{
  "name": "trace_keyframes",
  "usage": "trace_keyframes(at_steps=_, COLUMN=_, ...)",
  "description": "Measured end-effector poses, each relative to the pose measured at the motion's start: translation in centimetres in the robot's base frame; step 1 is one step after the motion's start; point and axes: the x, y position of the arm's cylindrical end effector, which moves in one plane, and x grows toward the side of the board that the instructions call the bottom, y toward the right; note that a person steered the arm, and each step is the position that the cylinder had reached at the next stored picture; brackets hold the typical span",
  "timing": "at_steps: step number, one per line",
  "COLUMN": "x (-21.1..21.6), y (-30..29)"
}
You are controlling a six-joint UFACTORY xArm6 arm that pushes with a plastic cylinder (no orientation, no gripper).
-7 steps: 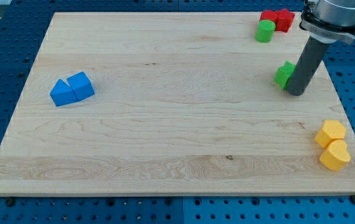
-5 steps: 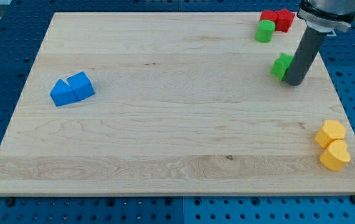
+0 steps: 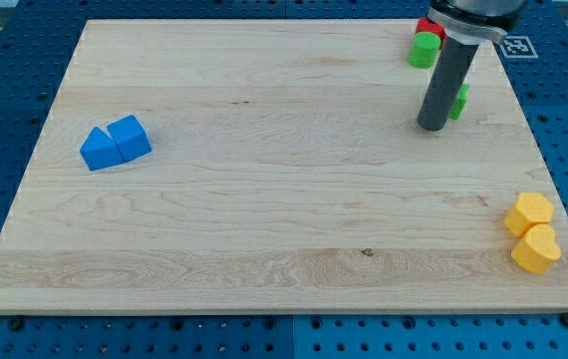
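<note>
My tip (image 3: 428, 127) rests on the wooden board (image 3: 264, 229) in its upper right part. A green block (image 3: 459, 101) pokes out just right of the rod, mostly hidden behind it, and seems to touch it. Above it, near the board's top edge, stands a green cylinder (image 3: 425, 48). A red block (image 3: 425, 26) behind the cylinder is partly covered by the arm.
Two blue blocks (image 3: 115, 143) lie side by side, touching, at the view's left. At the lower right edge, a yellow hexagonal block (image 3: 530, 212) sits against a rounded yellow block (image 3: 535, 249). Blue pegboard surrounds the board.
The rod has swung from the green block's right side up and over to its left. The green block has shifted a little upward. The arm now covers the red star.
</note>
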Motion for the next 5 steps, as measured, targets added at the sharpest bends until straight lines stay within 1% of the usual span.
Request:
trace_keyframes(at_steps=2, x=-1.8, y=0.0)
trace_keyframes(at_steps=3, x=-1.8, y=0.2)
trace_keyframes(at_steps=5, x=-1.8, y=3.2)
